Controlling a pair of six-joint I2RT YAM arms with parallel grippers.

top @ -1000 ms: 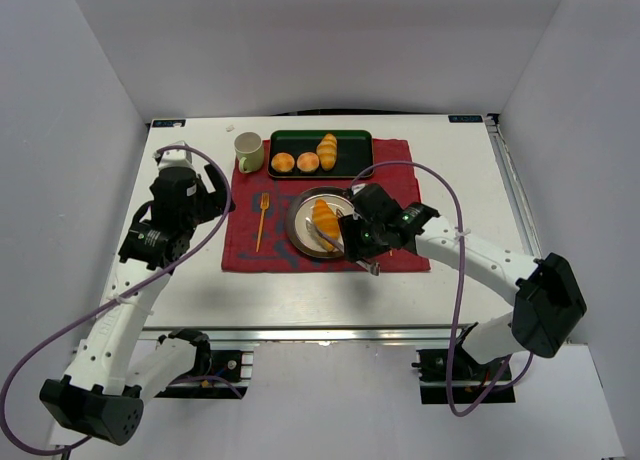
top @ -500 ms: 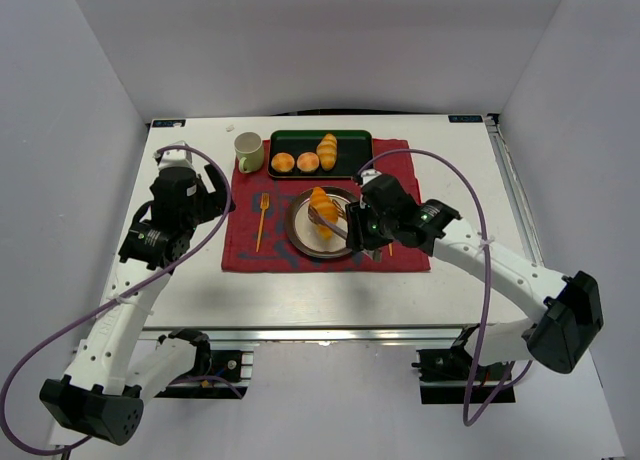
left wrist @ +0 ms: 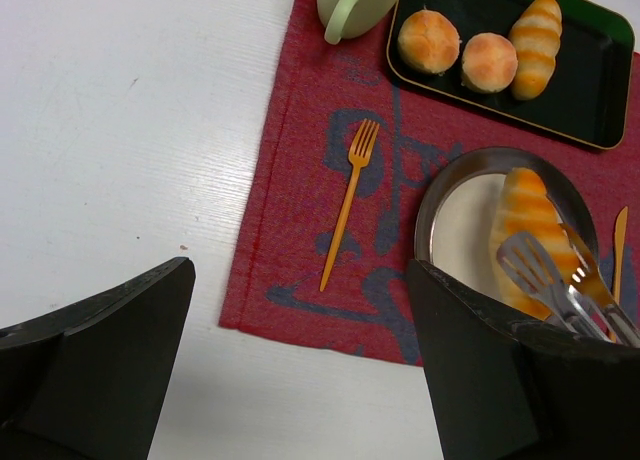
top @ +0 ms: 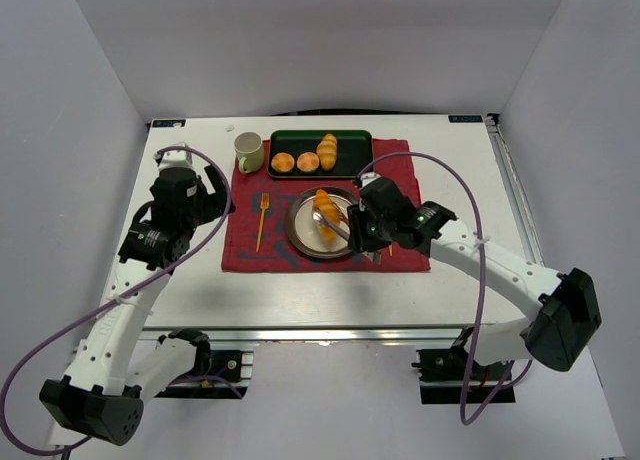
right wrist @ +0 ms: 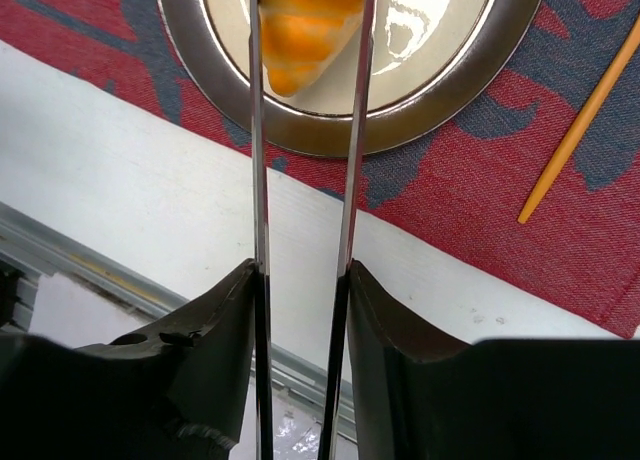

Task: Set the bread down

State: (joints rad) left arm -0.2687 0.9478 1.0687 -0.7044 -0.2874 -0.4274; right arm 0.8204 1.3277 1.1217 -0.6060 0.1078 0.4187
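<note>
The bread (top: 324, 213) is a golden-orange ridged croissant over a silver plate (top: 299, 236) on the red mat. It also shows in the left wrist view (left wrist: 522, 220) and the right wrist view (right wrist: 305, 15). My right gripper (top: 362, 227) is shut on metal tongs (right wrist: 352, 170), whose two arms lie on either side of the bread's near end. I cannot tell whether the bread rests on the plate (right wrist: 400, 130) or hangs just above it. My left gripper (top: 203, 202) is open and empty, above the bare table left of the mat (left wrist: 300, 370).
A dark green tray (top: 355, 140) at the back holds two small round buns (top: 296, 162) and a narrow twisted roll (top: 327, 150). A pale green mug (top: 248, 151) stands left of it. An orange fork (top: 262, 220) lies left of the plate, and an orange knife (right wrist: 585, 110) lies to its right.
My right gripper has risen a little with the tongs. The left arm has not moved.
</note>
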